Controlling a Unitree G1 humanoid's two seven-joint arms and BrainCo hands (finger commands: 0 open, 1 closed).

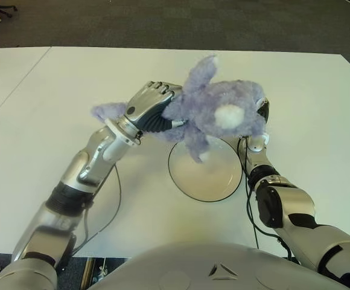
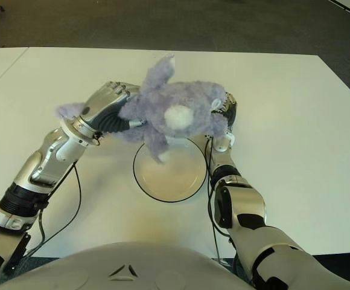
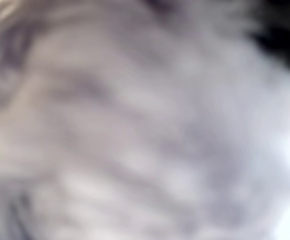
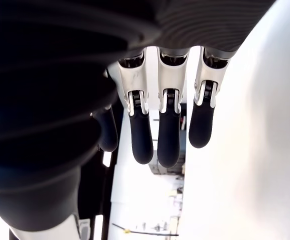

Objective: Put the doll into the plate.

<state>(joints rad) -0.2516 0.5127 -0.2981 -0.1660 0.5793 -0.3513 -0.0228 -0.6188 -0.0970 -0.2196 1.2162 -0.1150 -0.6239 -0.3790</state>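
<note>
- Your left wrist view is all fur; the eye views show the left hand clutching one doll above one plate.
- Right hand — fingers straight, holding nothing.

No text, label, brand, number or sign can be read anywhere in these views.
</note>
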